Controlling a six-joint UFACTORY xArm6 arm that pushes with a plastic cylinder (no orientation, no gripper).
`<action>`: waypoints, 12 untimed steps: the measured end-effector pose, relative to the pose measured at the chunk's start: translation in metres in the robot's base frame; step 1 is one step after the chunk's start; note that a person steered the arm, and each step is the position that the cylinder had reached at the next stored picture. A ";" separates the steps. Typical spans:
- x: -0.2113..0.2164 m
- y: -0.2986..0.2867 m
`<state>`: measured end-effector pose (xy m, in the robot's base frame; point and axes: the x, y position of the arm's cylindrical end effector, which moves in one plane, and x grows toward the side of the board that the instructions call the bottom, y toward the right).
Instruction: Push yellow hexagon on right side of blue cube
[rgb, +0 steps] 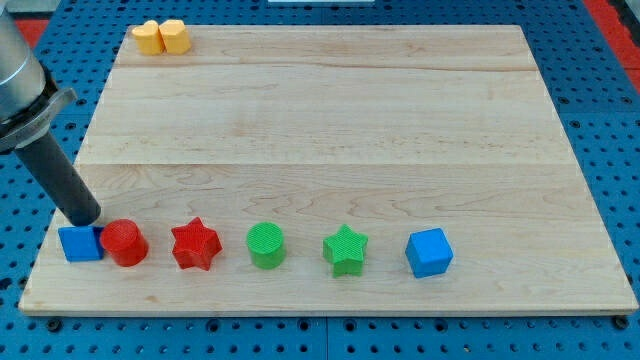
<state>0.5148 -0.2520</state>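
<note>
a: where does the arm stand?
b: it enters from the upper left of the frame, a grey body narrowing to a dark rod that slants down toward the lower right. my tip (86, 219) sits at the board's lower left, right at the top edge of a small blue block (81, 244), just beside a red cylinder (125, 243).
a: is anything grasped?
b: there are no fingers here, only the bare rod; it holds nothing.
a: and the yellow hexagon?
b: far off, in the upper left corner of the wooden board (330, 130). two yellow blocks touch there; the yellow hexagon (174, 36) looks to be the right-hand one, its yellow neighbour (148, 38) on its left.
a: the blue cube?
b: the blue cube (429, 252) lies at the lower right, ending a row: red star (195, 245), green cylinder (266, 245), green star (346, 250).
a: any writing?
b: none readable.
</note>
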 end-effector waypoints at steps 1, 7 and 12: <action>-0.047 -0.005; -0.306 0.086; -0.190 0.289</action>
<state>0.3245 0.0373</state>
